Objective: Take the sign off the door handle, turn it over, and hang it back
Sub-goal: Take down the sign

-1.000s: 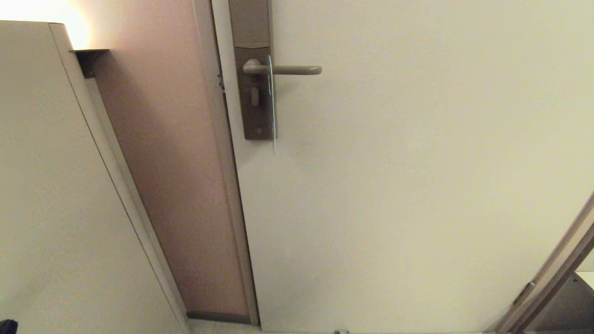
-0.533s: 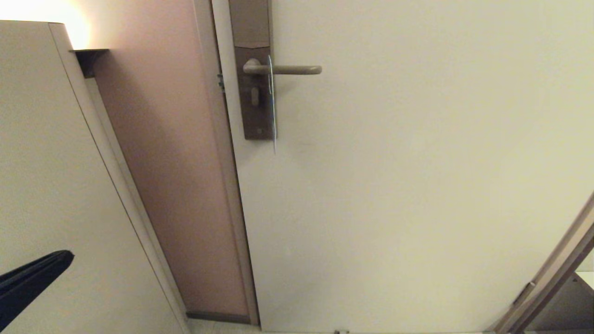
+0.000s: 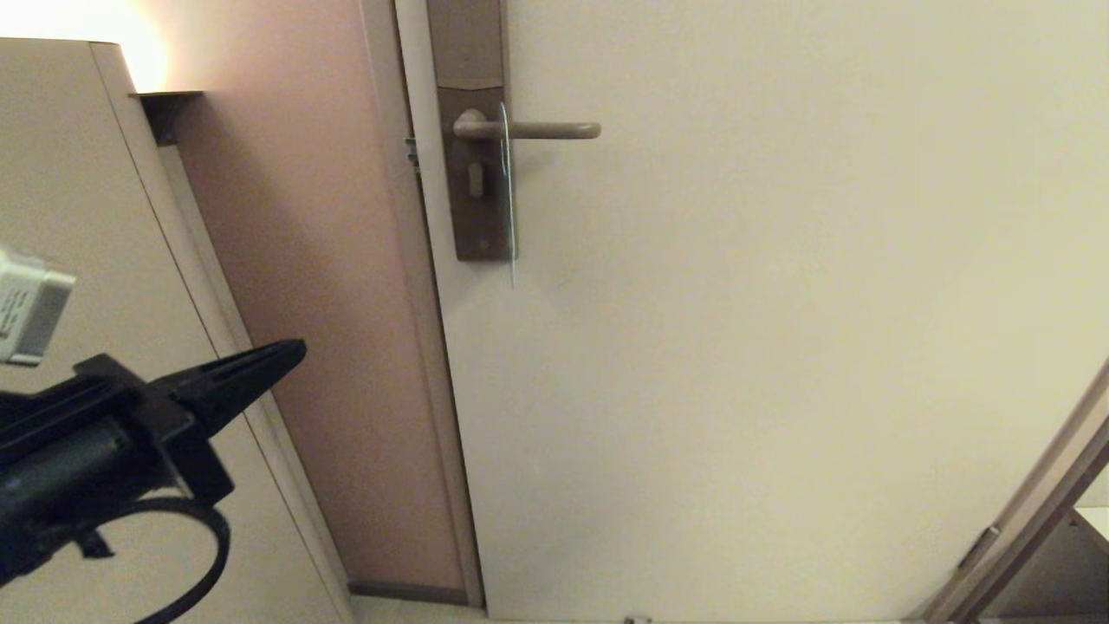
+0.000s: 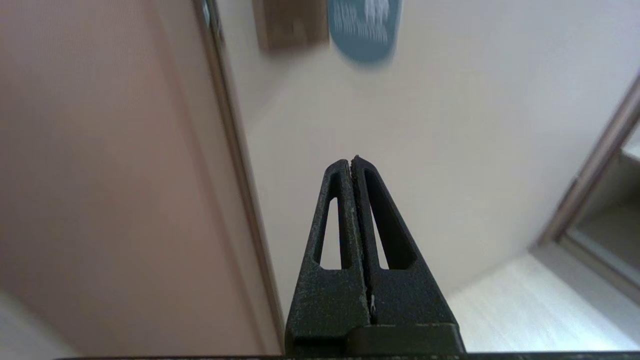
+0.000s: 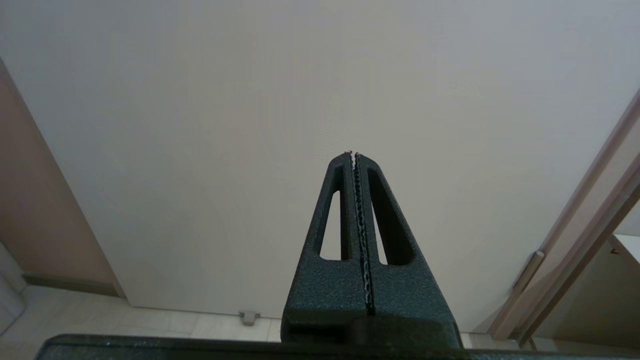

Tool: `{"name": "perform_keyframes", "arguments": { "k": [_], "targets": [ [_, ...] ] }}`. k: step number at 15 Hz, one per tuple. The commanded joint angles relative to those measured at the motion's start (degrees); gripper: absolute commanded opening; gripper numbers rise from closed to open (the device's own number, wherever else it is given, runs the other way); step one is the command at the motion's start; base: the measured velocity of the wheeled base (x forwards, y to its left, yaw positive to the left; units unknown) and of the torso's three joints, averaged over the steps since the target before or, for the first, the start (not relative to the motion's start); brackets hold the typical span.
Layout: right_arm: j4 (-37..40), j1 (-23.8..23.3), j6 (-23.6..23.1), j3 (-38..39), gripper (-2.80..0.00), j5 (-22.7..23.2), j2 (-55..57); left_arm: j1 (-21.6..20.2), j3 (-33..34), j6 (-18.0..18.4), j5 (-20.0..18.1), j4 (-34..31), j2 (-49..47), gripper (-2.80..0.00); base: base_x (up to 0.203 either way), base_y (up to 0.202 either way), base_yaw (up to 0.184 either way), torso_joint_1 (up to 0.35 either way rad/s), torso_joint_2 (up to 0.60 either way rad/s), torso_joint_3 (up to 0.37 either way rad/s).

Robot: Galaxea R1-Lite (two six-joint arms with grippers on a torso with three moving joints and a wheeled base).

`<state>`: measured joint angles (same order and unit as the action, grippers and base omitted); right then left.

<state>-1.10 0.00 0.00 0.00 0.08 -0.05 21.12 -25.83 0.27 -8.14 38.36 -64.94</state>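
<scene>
The sign (image 3: 510,195) hangs edge-on from the door handle (image 3: 541,131), a straight beige lever on a tall brown backplate (image 3: 472,173). In the left wrist view the sign's rounded lower end (image 4: 365,30) shows blue-grey with white text. My left gripper (image 3: 295,351) is shut and holds nothing; it points up toward the handle from the lower left, far below it and left of the door's edge. In its own view the left gripper (image 4: 351,161) has both fingers pressed together. My right gripper (image 5: 353,154) is shut and empty, facing the bare door, and is out of the head view.
The cream door (image 3: 780,347) fills the middle and right. Left of it run the door frame (image 3: 429,347) and a pinkish wall (image 3: 321,260), then a beige panel (image 3: 78,217). Another frame (image 3: 1031,511) slants at the lower right.
My left arm has risen into the head view from the bottom left corner, its shut fingers now reaching up and right toward the door edge. The sign and handle have not moved.
</scene>
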Motion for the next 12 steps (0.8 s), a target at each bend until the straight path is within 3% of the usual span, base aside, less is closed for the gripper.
{"name": "perform_keyframes", "arguments": {
  "k": [1,2,5,6,12],
  "targets": [
    [-0.05,0.00,0.00,0.00,-2.80,0.01,0.05,0.68,-3.90,-0.06,-0.17,2.66,-9.42,-2.80,0.000,0.000,0.000,0.000,0.00,0.000],
    [-0.05,0.00,0.00,0.00,-2.80,0.01,0.05,1.11,-6.25,-0.16,-0.78,3.27,-11.75,-2.80,0.000,0.000,0.000,0.000,0.00,0.000],
    [-0.05,0.00,0.09,0.00,-2.80,0.01,0.05,1.61,-10.40,-0.34,-9.63,3.73,-14.92,-2.80,0.000,0.000,0.000,0.000,0.00,0.000],
    [-0.05,0.00,0.00,0.00,-2.80,0.01,0.05,1.96,-11.19,-0.33,-11.04,3.69,-15.71,-2.80,0.000,0.000,0.000,0.000,0.00,0.000],
    [-0.05,0.00,0.01,0.00,-2.80,0.01,0.05,3.52,-16.87,0.16,-11.39,3.82,-20.28,-2.80,0.000,0.000,0.000,0.000,0.00,0.000]
  ]
}}
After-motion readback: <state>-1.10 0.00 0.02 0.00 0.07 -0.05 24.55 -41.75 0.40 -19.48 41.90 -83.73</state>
